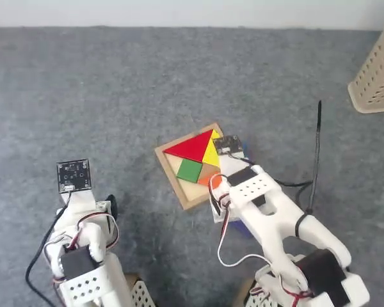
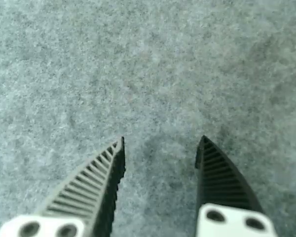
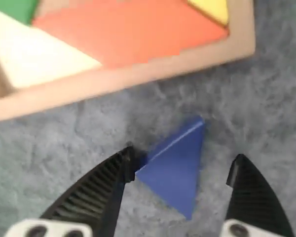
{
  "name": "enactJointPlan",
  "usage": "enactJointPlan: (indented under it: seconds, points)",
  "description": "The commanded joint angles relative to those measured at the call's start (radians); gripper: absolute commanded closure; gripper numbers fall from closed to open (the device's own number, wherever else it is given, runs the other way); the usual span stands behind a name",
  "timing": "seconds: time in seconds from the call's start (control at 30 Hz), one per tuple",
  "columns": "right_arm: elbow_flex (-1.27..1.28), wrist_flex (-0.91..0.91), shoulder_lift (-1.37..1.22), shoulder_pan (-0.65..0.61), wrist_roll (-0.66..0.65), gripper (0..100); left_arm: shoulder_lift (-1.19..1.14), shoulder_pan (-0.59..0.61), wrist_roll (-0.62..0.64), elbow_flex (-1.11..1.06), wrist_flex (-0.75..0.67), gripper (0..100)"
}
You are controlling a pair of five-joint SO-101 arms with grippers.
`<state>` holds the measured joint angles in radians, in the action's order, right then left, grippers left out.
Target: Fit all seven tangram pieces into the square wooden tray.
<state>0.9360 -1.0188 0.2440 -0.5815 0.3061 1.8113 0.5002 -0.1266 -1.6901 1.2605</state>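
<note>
So my right gripper is spread open and sitting down around the blue triangle, which lies flat on the grey worktop just outside the wooden tray. One finger is basically touching a corner of it and the other is hanging off to the far side with a gap.

My take: squeezing from here would probably shove the piece sideways before it bites. I'd want to centre up first and close on a flat edge against the opposite point, low on the piece since it's thin. Then lift high enough to clear the tray wall, because it's right there.

Inside the tray I can see the red triangle, a yellow piece, the green square and an orange piece. There's a pale patch next to the orange one, and I honestly can't tell if it's bare tray floor or an unpainted piece.

My left gripper is open too, over plain worktop, well away. A basket sits off in the far corner, not in the way.
</note>
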Motion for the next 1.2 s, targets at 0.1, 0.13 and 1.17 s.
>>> enactJointPlan:
  seconds: [0.1,0.13,1.17]
  points:
    - [0.002,0.042,0.008,-0.010,0.015,69.9,0.011,-0.002,0.009,0.005,0.003,77]
    - [0.002,0.044,0.007,-0.010,0.015,70.0,0.011,-0.002,0.009,0.005,0.003,77]
    - [-0.061,-0.108,-0.101,-0.007,-0.172,76.4,0.011,-0.002,0.009,0.005,0.003,77]
